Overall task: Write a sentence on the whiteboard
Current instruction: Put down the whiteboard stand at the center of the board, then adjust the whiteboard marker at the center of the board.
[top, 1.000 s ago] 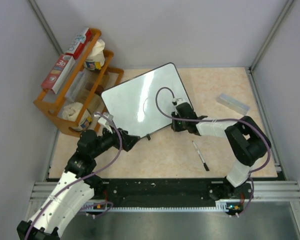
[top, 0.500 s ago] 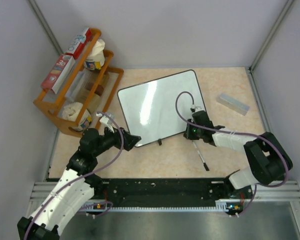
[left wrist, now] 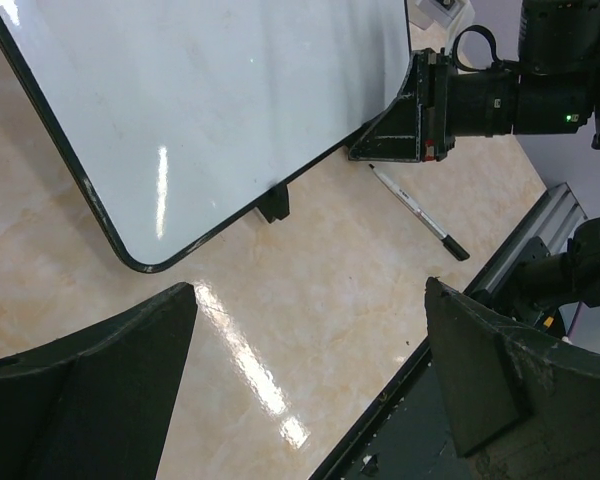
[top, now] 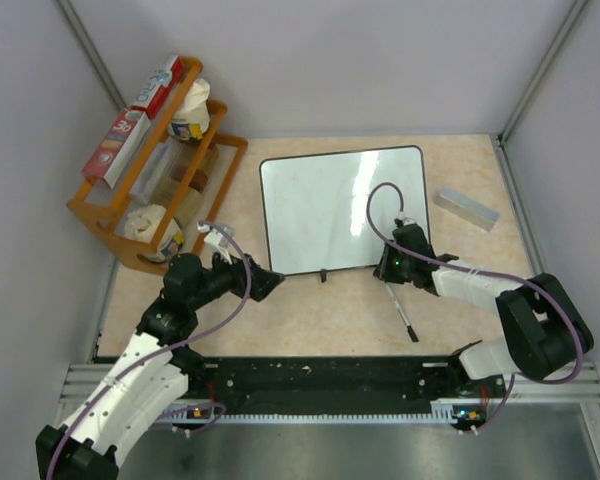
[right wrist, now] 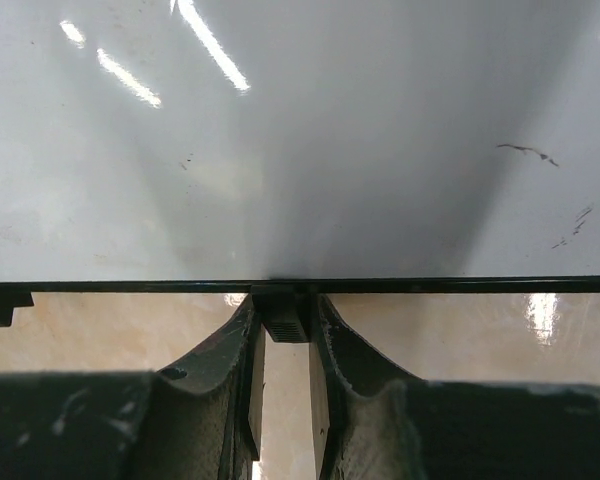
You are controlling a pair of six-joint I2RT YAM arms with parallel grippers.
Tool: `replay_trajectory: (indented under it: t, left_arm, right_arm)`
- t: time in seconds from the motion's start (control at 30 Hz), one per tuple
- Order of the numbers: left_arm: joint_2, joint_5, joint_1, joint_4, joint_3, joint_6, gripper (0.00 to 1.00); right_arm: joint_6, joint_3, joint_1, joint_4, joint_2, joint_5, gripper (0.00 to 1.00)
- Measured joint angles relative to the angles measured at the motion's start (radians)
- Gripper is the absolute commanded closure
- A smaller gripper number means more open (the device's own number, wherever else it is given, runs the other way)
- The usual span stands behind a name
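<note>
The whiteboard [top: 325, 210] is lying on the worktop [top: 320, 320], with a rack [top: 110, 215] left of it, a bar [top: 466, 208] right, a pen [top: 401, 312] before it.

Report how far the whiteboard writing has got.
Done: the whiteboard lies flat, roughly square to the table edge. In hand: the right gripper pinches a black clip on its near edge; the left gripper hangs open and empty. Left: the pen lies untouched on the table and the board is blank, so all the writing.
</note>
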Motion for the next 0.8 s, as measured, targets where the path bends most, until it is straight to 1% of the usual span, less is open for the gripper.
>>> replay_trajectory:
  t: [0.07,0.1,0.2,0.37,0.4,0.47,0.67,0.73,0.77,0.8]
  left_arm:
    - [0.008,0.003,0.000,0.004,0.000,0.000,0.01]
    - [0.012,0.005,0.000,0.004,0.000,0.001,0.01]
    - [0.019,0.010,0.000,0.004,0.000,0.002,0.01]
    - [0.026,0.017,0.000,0.004,0.000,0.009,0.01]
    - [0.027,0.018,0.000,0.004,0.000,0.011,0.01]
    - [0.030,0.018,0.000,0.004,0.000,0.014,0.01]
    - [0.032,0.019,0.000,0.003,0.000,0.026,0.01]
    - [0.032,0.019,0.000,0.002,0.000,0.028,0.01]
    - [0.032,0.021,0.000,0.002,0.000,0.030,0.01]
    - [0.034,0.023,0.000,0.003,0.000,0.031,0.01]
  right_arm:
    - [0.005,0.000,0.000,-0.004,-0.002,0.001,0.80]
    - [0.005,0.000,0.000,-0.006,-0.002,0.002,0.75]
    - [0.016,0.001,0.000,-0.016,-0.008,0.003,0.71]
    - [0.033,0.006,-0.005,-0.049,-0.018,0.016,0.74]
    - [0.033,0.011,-0.005,-0.058,-0.017,0.023,0.79]
    - [0.033,0.024,-0.005,-0.077,-0.010,0.037,0.83]
    - [0.021,0.078,-0.005,-0.139,0.030,0.050,0.83]
    - [0.017,0.089,-0.004,-0.153,0.036,0.049,0.74]
    - [0.016,0.091,-0.004,-0.157,0.036,0.049,0.64]
    - [0.016,0.092,-0.005,-0.158,0.036,0.048,0.57]
